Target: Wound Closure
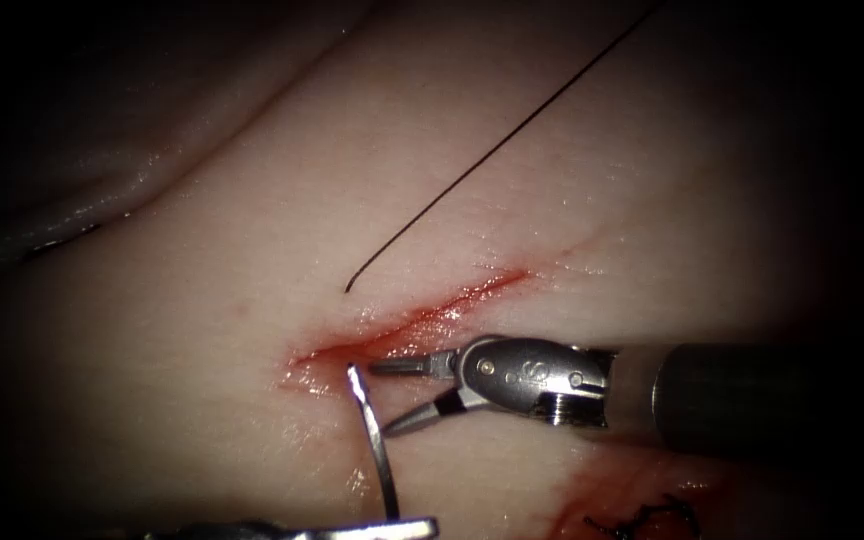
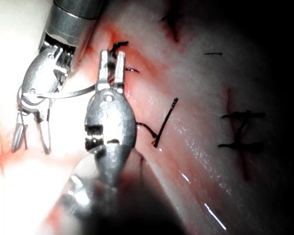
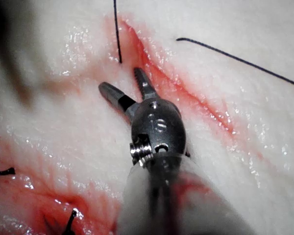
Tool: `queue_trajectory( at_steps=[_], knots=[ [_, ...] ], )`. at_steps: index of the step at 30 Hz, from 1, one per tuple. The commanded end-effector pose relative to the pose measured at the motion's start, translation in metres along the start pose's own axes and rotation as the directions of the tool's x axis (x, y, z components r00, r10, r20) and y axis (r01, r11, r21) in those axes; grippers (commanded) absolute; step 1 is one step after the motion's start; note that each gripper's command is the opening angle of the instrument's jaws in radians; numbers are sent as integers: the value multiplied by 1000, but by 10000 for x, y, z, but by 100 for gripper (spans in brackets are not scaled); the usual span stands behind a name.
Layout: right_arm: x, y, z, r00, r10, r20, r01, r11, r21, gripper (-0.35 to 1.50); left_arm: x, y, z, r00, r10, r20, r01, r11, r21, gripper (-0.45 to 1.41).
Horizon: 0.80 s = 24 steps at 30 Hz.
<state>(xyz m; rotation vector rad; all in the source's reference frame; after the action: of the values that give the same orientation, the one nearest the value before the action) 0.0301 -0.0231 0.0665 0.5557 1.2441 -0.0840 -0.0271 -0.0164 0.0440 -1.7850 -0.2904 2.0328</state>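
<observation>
The cut (image 1: 432, 315) runs slantwise across the tissue (image 1: 202, 300), wet with red fluid. My left tool (image 1: 422, 525) reaches in low at the front, shut on one end of the curved needle (image 1: 374, 440). The needle rises to the cut's left end, where its thread end is held above the tissue. My right tool (image 1: 379, 398) lies on the cut's right side, jaws open and holding nothing, just right of the needle's thread end. The thread (image 1: 492, 155) lies loose on the far side, its free end near the cut. Close up, the right tool (image 3: 118, 79) gapes beside the needle (image 3: 117, 34).
A dark knotted stitch (image 1: 652, 520) sits in red fluid at the front right. Older stitches (image 2: 242, 129) cross another part of the tissue. Cut thread ends (image 3: 2, 171) lie near my right tool's shaft. The tissue falls away into a fold at the far left (image 1: 102, 200).
</observation>
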Motion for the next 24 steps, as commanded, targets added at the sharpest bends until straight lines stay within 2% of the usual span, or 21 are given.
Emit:
queue_trajectory(
  at_steps=[1, 14, 24],
  knots=[
    [-5, 0, 10, 1000, 7, 6, -7, 1000, -3, 41, -6, 3, 4, 1000, 11, 9, -11, 1000, 13, -45],
    [-6, 1, 10, 999, 42, 18, -42, 999, -8, 37, 13, -14, -33, 977, 156, 145, -180, 969, 168, -45],
    [14, 2, 4, 997, 81, 9, -81, 996, -31, 49, 16, -31, -57, 952, 211, 224, -266, 929, 259, -45]
  ],
)
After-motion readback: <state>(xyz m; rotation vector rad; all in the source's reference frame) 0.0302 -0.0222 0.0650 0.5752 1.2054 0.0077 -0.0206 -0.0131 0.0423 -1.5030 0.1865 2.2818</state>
